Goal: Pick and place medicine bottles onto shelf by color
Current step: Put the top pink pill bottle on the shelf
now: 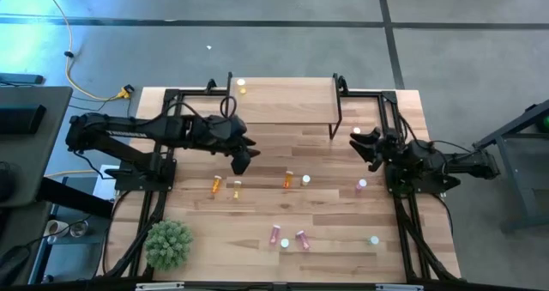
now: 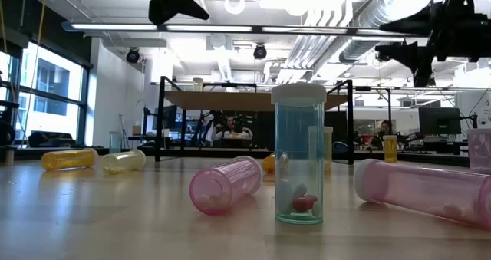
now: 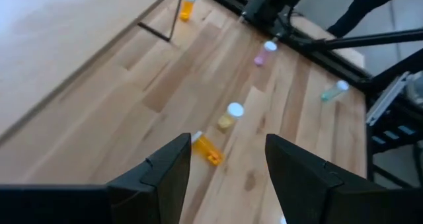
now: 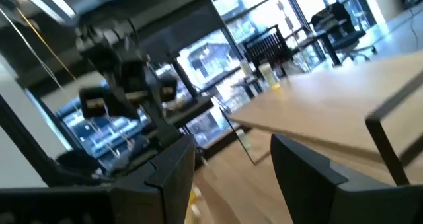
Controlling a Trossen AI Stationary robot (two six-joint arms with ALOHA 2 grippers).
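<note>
The shelf (image 1: 283, 100) stands at the table's far middle with one yellow bottle (image 1: 242, 87) upright near its left end. Several medicine bottles lie or stand on the tabletop: an orange one (image 1: 288, 179) lying, a yellow one (image 1: 305, 180), a pink one (image 1: 361, 185), and an orange (image 1: 216, 184) and yellow (image 1: 236, 188) pair. My left gripper (image 1: 244, 158) hangs open in the air in front of the shelf. In its wrist view the lying orange bottle (image 3: 207, 149) shows between the fingers, below and ahead. My right gripper (image 1: 364, 145) waits open by the shelf's right end.
Two pink bottles (image 1: 275, 234) (image 1: 302, 239) and two green ones (image 1: 285, 243) (image 1: 374, 239) sit near the front edge. An orange bottle (image 1: 356, 132) stands by the shelf's right leg. A small green plant (image 1: 168, 244) sits at the front left corner. Black frame rails (image 1: 150, 197) run along both sides.
</note>
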